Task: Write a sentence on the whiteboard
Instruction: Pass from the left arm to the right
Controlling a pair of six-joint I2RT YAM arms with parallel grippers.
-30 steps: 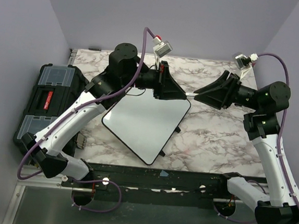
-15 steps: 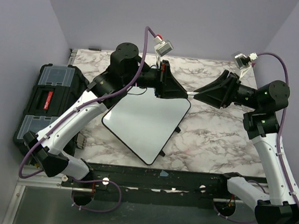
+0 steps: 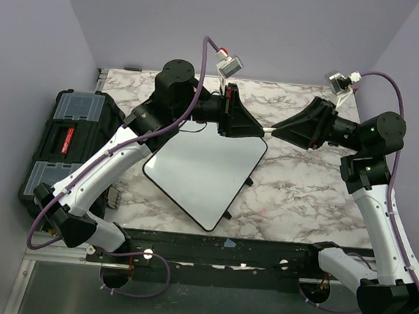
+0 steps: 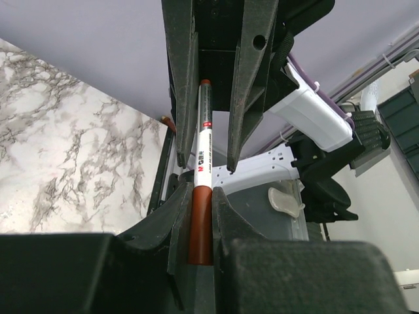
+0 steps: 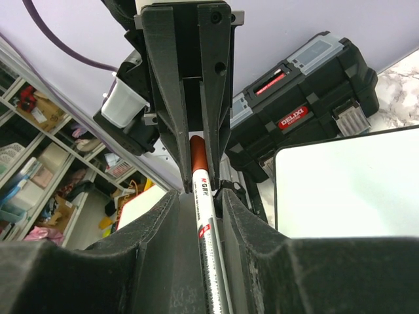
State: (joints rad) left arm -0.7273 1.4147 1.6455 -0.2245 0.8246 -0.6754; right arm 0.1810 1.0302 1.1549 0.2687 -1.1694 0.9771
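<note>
The whiteboard [image 3: 204, 171] lies tilted on the marble table, its face blank white; no sentence shows on it. Above its far right corner a white marker [image 3: 268, 132] with a red-brown cap hangs level between the two grippers. My left gripper [image 3: 260, 133] is shut on the capped end [image 4: 201, 216], its pads pressed against both sides. My right gripper [image 3: 277, 131] faces it tip to tip, its fingers either side of the white barrel [image 5: 209, 222] with a narrow gap on each side. The board's corner [image 5: 347, 190] also shows in the right wrist view.
A black toolbox [image 3: 68, 141] with clear lid compartments stands on the table's left edge, beside the left arm, and shows again in the right wrist view [image 5: 308, 98]. Purple walls close in the table at the back and on both sides.
The right gripper's jaws have narrowed around the marker's barrel and it has edged slightly toward the left gripper. The left gripper and the whiteboard have stayed put.
</note>
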